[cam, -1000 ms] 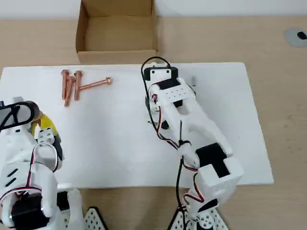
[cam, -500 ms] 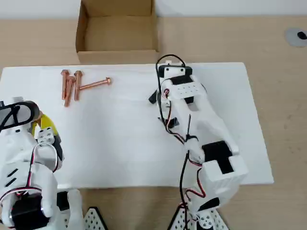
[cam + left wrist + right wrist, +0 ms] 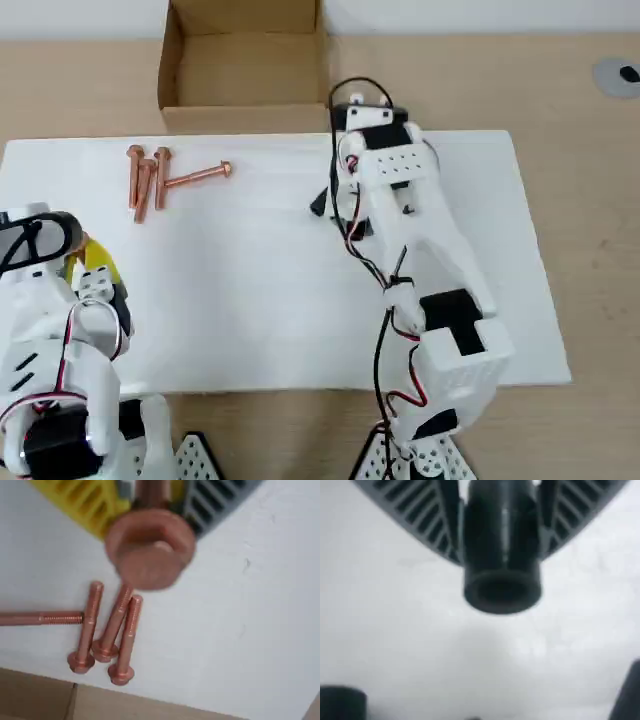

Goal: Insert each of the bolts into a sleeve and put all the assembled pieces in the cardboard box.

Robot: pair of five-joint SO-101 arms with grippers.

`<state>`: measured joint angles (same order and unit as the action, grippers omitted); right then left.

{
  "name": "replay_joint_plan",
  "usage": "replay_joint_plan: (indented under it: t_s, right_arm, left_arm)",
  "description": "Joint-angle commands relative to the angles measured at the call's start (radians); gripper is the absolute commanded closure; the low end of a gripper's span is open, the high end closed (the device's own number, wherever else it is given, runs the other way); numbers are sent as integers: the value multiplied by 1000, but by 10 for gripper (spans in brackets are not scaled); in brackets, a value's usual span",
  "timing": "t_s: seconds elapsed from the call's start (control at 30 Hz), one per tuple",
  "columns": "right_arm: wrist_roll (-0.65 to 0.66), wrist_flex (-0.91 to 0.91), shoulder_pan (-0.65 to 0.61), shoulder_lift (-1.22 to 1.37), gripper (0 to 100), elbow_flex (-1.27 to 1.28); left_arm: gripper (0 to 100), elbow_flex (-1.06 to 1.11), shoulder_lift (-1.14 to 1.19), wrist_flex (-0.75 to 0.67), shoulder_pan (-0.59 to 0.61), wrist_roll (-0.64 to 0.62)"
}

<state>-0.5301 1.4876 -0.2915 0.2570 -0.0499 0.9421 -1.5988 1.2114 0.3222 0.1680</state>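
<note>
At left, a copper-coloured metal bolt (image 3: 150, 547) is clamped in the left hand (image 3: 150, 495). Four more copper bolts (image 3: 150, 180) are laid on the white sheet (image 3: 250, 280) over the wooden tabletop (image 3: 580, 180), near the open brown cardboard box (image 3: 245, 70). Farther right, a black plastic cylindrical sleeve (image 3: 502, 580) is gripped in the right hand (image 3: 502, 510), above the sheet.

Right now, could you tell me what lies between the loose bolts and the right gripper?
White sheet with a black sleeve on it, just left of the right gripper, per the high view.
</note>
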Motion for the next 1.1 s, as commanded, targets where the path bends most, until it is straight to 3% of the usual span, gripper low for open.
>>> replay_joint_plan:
  t_s: [0.0,0.07,0.23,0.47,0.8,0.9,1.07]
  right_arm:
    - [5,63,12,-13,988,-133]
    - [31,115,8,-15,988,-217]
    - [245,298,-59,-15,988,-588]
    - [578,299,-131,-84,988,-898]
    - [623,301,-185,-338,988,-832]
    - [617,301,-185,-479,988,-648]
    - [539,279,-185,-756,988,-222]
  left_arm:
    - [988,-17,-21,-3,-8,8]
    - [988,-17,-36,-8,-8,8]
    - [988,-21,-131,-9,-9,8]
    - [988,-8,-229,-5,-8,2]
    - [988,-15,-229,0,-5,0]
    - [988,-15,-229,0,-8,-2]
    - [988,-15,-229,0,-9,-109]
